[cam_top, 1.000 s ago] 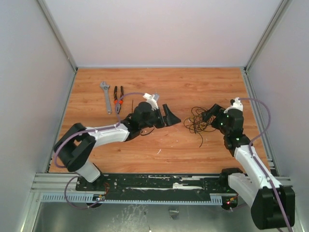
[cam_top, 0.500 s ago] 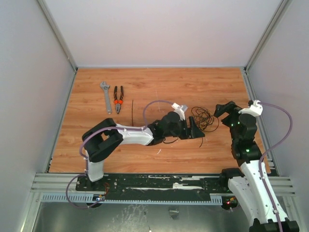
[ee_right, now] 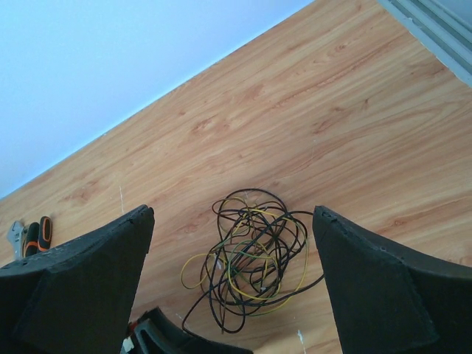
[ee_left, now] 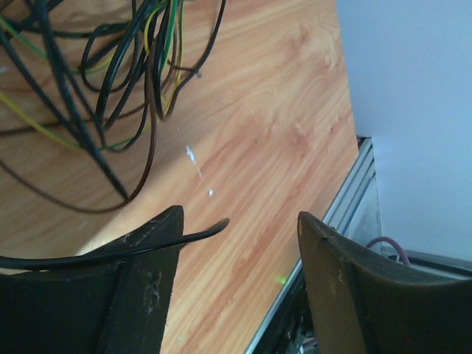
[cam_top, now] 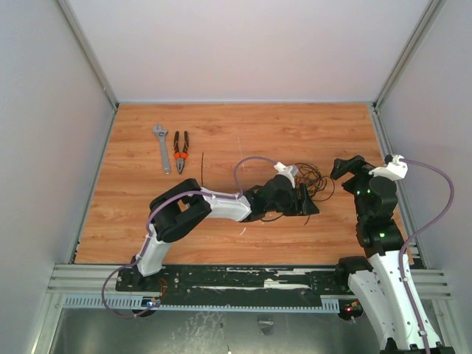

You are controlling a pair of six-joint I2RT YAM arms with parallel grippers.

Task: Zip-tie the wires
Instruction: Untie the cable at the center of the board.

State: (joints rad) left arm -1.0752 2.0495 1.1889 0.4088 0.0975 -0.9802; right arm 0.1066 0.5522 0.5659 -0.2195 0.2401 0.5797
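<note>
I work on a wooden table (cam_top: 243,125) with plain white walls (cam_top: 243,44) on three sides. The wires (cam_top: 313,175) lie in a loose heap on the right half of the table. They are black loops mixed with some yellow and green ones. They sit between my two hands.

My left gripper (cam_top: 307,200) is down at the near left edge of the heap. Its jaws are open, with bare wood showing in the gap. One black strand lies across the top of one finger (ee_left: 140,273), and its loose end pokes into the gap. The jaws are not pinching it.

My right gripper (cam_top: 344,167) is just to the right of the heap and does not touch it. Its jaws are wide open and hold nothing. In my right wrist view I see the whole heap on the wood, framed by my two black fingers.

The zip tie (cam_top: 202,168) is well apart from the wires, on the left half of the table. It lies flat and straight, and neither hand is near it. Just to its left are the pliers (cam_top: 180,151) with orange and black handles. Next to them is a grey wrench (cam_top: 161,147). A purple cable (cam_top: 254,164) loops over my left arm. A metal rail (cam_top: 243,284) runs along the near edge of the table, where my arms are bolted.
</note>
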